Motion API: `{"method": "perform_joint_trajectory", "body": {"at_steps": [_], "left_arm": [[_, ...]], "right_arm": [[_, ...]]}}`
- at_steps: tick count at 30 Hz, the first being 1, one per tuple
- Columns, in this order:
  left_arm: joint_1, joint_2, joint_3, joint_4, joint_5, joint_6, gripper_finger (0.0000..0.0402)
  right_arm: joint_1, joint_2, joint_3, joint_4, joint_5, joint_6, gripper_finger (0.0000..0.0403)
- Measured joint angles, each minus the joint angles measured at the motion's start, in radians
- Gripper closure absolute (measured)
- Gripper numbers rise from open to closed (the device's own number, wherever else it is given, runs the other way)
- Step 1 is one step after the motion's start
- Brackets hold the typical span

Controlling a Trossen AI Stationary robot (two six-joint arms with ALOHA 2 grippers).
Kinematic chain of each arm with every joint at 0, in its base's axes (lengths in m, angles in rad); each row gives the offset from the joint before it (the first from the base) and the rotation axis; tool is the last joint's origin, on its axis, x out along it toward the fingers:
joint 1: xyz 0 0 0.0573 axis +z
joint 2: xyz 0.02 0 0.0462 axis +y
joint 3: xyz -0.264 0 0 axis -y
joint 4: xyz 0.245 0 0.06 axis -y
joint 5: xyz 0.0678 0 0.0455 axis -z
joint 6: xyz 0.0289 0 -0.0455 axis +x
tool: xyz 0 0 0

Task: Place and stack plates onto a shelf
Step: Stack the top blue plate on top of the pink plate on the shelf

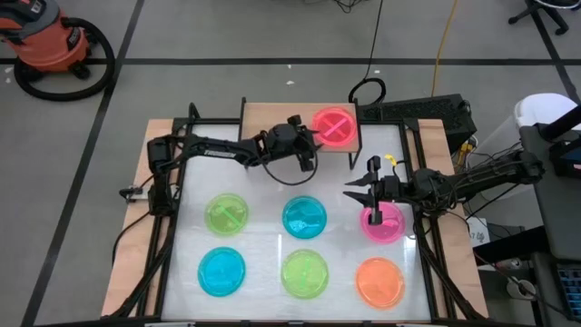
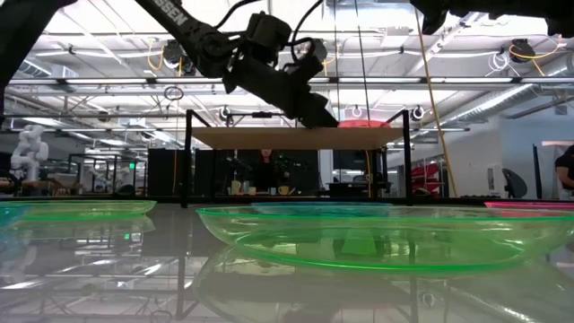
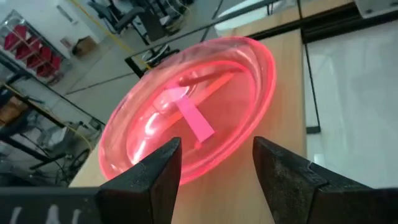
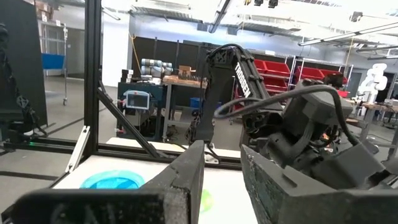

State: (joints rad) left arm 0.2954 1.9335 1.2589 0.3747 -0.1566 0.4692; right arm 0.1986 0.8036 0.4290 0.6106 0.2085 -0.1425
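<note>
Setting: white tabletop (image 1: 263, 195) on a wood-edged bench, grey floor with taped lines around it, an orange shop vacuum (image 1: 50, 41) at the upper left of the high view.
Front row: a blue plate (image 1: 221, 272) at the lower left, a green plate (image 1: 305, 273) at the lower centre and an orange plate (image 1: 379, 282) at the lower right, each lying flat and apart from its neighbours.
Middle row: a second green plate (image 1: 226, 214) at centre left, a second blue plate (image 1: 304, 217) at centre, and a pink plate (image 1: 382, 223) at centre right.
Right gripper: right gripper (image 1: 372, 189) hangs at the upper edge of the middle-row pink plate; its own wrist view shows the two fingers (image 4: 180, 180) parted with nothing between them, though whether they touch the plate I cannot tell from above.
Shelf: light-wood shelf (image 1: 263, 123) on thin black legs stands at the upper centre of the table.
Plate on shelf: another pink plate (image 1: 334, 124) rests on the right half of the board, alone.
Left gripper: left gripper (image 1: 309, 145) sits above the shelf just left of that plate; the left wrist view shows its fingers (image 3: 152, 174) spread, just short of the plate's rim, holding nothing.
</note>
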Motion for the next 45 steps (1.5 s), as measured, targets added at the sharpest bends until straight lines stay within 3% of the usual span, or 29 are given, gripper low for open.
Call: {"method": "perform_joint_trajectory", "body": {"at_steps": [11, 16, 22, 27, 32, 35, 41, 45], "left_arm": [[-0.079, -0.075, 0.002, -0.090, -0.053, 0.072, 0.0197], [-0.112, -0.222, 0.002, -0.227, -0.063, -0.001, 0.0197], [-0.169, -0.459, -0.070, -0.289, 0.050, -0.090, 0.0197], [-0.221, -0.646, -0.320, -0.084, 0.039, -0.152, 0.0197], [-0.286, -0.776, -0.614, 0.266, 0.017, -0.195, 0.0197], [-0.318, -0.815, -0.734, 0.436, -0.006, -0.230, 0.0197], [-0.373, -0.840, -0.828, 0.517, -0.009, -0.255, 0.0197], [-0.397, -0.840, -0.828, 0.509, -0.033, -0.258, 0.0197]], "right_arm": [[0.000, 0.000, 0.000, -0.022, 0.000, 0.000, 0.0314], [0.000, 0.000, 0.000, -0.039, 0.000, 0.011, 0.0314], [0.000, 0.000, 0.000, -0.065, -0.003, 0.077, 0.0314], [0.051, 0.001, 0.036, -0.153, -0.024, 0.116, 0.0314], [0.129, 0.040, 0.124, -0.333, 0.168, 0.108, 0.0314], [0.160, 0.104, 0.186, -0.435, 0.210, 0.126, 0.0314], [0.177, 0.226, 0.250, -0.677, 0.203, 0.248, 0.0314], [0.177, 0.286, 0.250, -0.834, 0.128, 0.372, 0.0314]]}}
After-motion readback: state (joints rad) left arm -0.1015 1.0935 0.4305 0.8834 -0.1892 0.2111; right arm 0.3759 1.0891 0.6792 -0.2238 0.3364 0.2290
